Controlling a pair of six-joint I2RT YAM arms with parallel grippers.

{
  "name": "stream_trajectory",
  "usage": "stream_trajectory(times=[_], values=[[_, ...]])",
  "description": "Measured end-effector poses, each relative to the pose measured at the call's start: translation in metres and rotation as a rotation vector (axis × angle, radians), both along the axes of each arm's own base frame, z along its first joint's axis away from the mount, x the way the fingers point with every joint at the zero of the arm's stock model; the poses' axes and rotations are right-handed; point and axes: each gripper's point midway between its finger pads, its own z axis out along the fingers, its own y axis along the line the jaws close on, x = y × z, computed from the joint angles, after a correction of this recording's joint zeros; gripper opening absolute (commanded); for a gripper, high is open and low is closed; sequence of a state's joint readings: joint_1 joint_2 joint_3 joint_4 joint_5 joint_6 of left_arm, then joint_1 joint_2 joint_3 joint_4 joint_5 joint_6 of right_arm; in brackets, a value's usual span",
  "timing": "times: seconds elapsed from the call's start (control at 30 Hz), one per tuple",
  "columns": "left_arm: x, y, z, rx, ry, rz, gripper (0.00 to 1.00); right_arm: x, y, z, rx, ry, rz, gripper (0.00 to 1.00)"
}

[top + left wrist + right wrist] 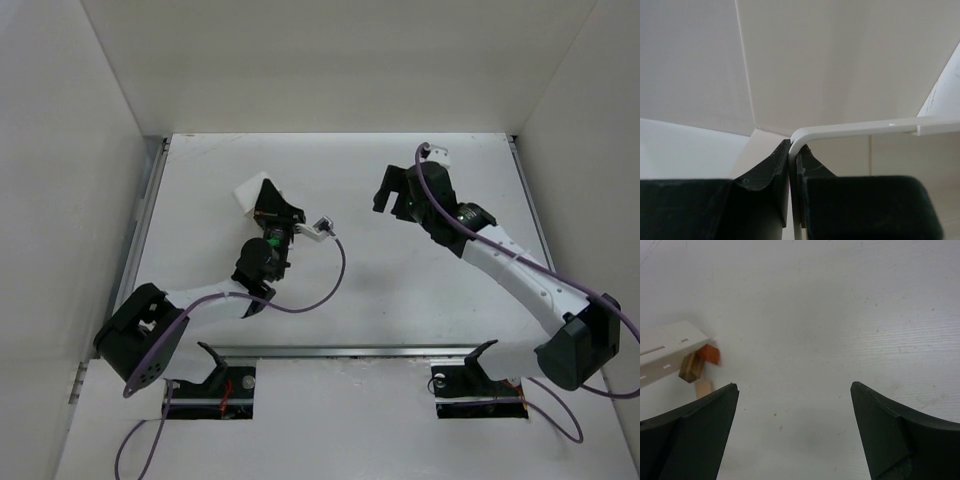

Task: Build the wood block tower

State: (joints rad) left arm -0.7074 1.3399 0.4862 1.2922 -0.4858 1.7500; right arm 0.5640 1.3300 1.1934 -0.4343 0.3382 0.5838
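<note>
No tower yet. The blocks are tumbling out of the tipped tray, at the left edge of the right wrist view. There is a red-orange block [709, 354], a brown block [691, 368] touching it, and a pale block [704, 388] just below. They are right by the end of the white tray [665, 351].

The left pincer [794, 152] is pressed together on the thin tray rim. In the top view the tray looks tipped up. The right pincer [794, 386] is spread wide w/ nothing in it, over bare surface, apart from the blocks.

Step now, I think: left pincer tips the tray to pour the blocks out, while the right waits. Once they lie still, go low with the right one toward the left of that view & take the pale block 1st for the bottom. Save the red-orange one for last. The blocks are crowded, so go in slow or they may scatter.
</note>
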Motion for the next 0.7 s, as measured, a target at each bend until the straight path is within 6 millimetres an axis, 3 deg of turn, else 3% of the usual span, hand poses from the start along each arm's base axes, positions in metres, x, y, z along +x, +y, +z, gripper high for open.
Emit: stream_trajectory(times=[0.2, 0.4, 0.47, 0.57, 0.7], values=[[-0.011, -0.02, -0.007, 0.026, 0.011, -0.031, 0.0, -0.004, -0.003, -0.003, 0.002, 0.003, -0.008, 1.0], [-0.009, -0.02, -0.012, 0.007, 0.044, 0.003, 0.0, -0.006, -0.005, -0.003, 0.005, 0.001, -0.011, 1.0], [0.005, -0.018, -0.013, -0.049, 0.098, 0.052, 0.0, -0.006, -0.004, -0.003, 0.005, 0.002, -0.011, 1.0], [0.045, -0.019, -0.002, -0.188, 0.203, 0.141, 0.0, -0.006, -0.003, -0.007, 0.003, 0.014, -0.005, 1.0], [0.096, 0.012, 0.016, -0.399, 0.278, 0.278, 0.0, -0.006, 0.003, -0.02, -0.005, 0.054, 0.018, 1.0]])
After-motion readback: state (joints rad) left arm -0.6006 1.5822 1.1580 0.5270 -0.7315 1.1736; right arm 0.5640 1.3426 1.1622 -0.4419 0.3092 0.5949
